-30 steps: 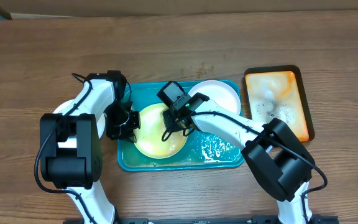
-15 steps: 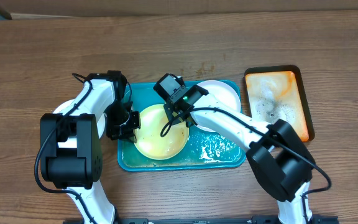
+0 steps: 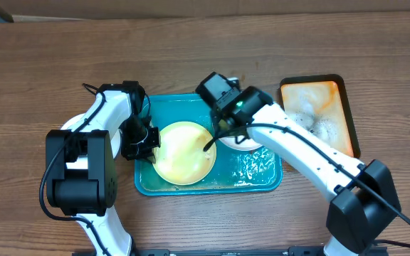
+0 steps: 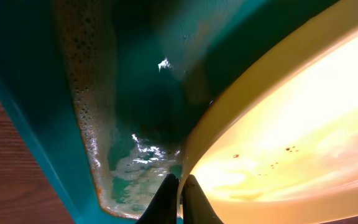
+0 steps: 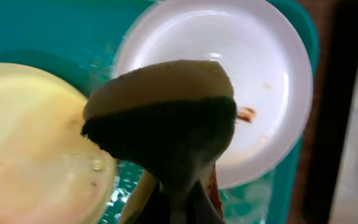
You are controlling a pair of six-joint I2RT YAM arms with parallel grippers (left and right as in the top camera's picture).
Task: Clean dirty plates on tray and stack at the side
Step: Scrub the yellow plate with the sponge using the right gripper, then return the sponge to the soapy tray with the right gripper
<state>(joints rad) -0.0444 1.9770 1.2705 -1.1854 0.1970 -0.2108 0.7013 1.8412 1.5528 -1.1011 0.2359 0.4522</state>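
Right gripper (image 5: 176, 200) is shifting off the yellow-green plate (image 5: 23, 149), now hovering over the white plate (image 5: 241, 56) in the tray (image 5: 36, 31), clenching a sponge (image 5: 166, 112). Left gripper (image 4: 180, 186) is pinching the yellow-green rim. Scrubbing paused; next move probably needs sponge moving to the orange tray.

Three plates: one yellow-green plate (image 3: 184, 151), two white plates (image 5: 260, 74). Two trays: one teal tray (image 3: 176, 107), one orange tray (image 3: 320, 107). One sponge (image 5: 166, 106).

The right arm (image 3: 301, 149) and sponge (image 5: 166, 118) overhang the white plate (image 5: 253, 68); the yellow plate (image 3: 184, 153) lies open beside it, left end effector (image 4: 179, 186) clamping its rim.
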